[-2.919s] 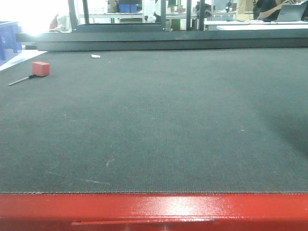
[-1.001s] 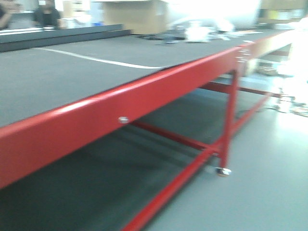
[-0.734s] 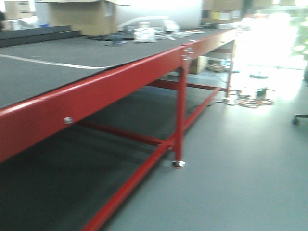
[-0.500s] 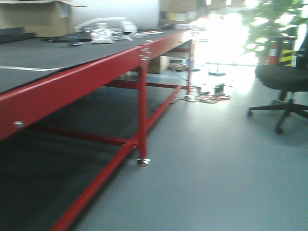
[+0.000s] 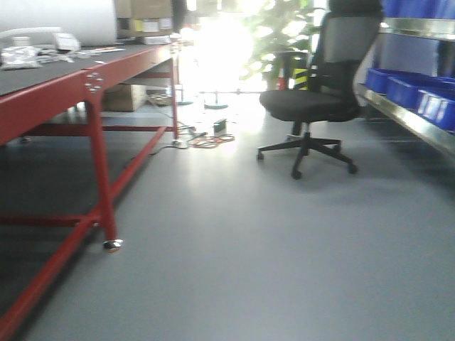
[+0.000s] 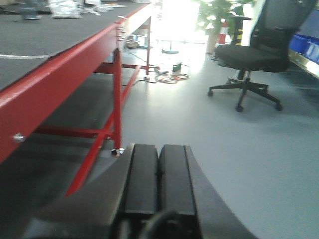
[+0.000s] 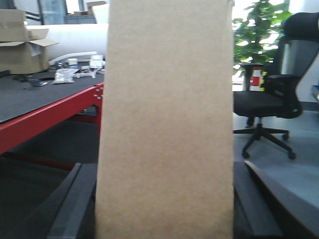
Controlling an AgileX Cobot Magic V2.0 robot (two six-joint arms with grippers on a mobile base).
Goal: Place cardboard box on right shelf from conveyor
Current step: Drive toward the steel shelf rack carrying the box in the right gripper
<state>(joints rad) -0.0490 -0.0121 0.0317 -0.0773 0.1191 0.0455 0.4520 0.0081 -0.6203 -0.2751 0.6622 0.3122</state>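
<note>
The tan cardboard box point(image 7: 167, 119) stands upright and fills the middle of the right wrist view. My right gripper point(image 7: 164, 204) is shut on it, one dark finger point(image 7: 72, 199) on each side. My left gripper point(image 6: 159, 174) is shut with its pads pressed together and holds nothing. It hangs over the grey floor beside the conveyor point(image 6: 45, 40). The conveyor point(image 5: 35, 74), a dark belt with a red edge, lies at the left of the front view. The right shelf point(image 5: 409, 119) shows its steel lip at the right edge. Neither gripper appears in the front view.
A black office chair point(image 5: 313, 99) stands on the floor between conveyor and shelf. Blue bins point(image 5: 412, 89) sit on the shelf. Red conveyor legs point(image 5: 103, 170) reach the floor at left. Cables point(image 5: 213, 140) and a plant point(image 5: 284, 32) lie further back.
The front view has swung right, from facing the belt, along its red edge, to the open floor, the chair and the shelf.
</note>
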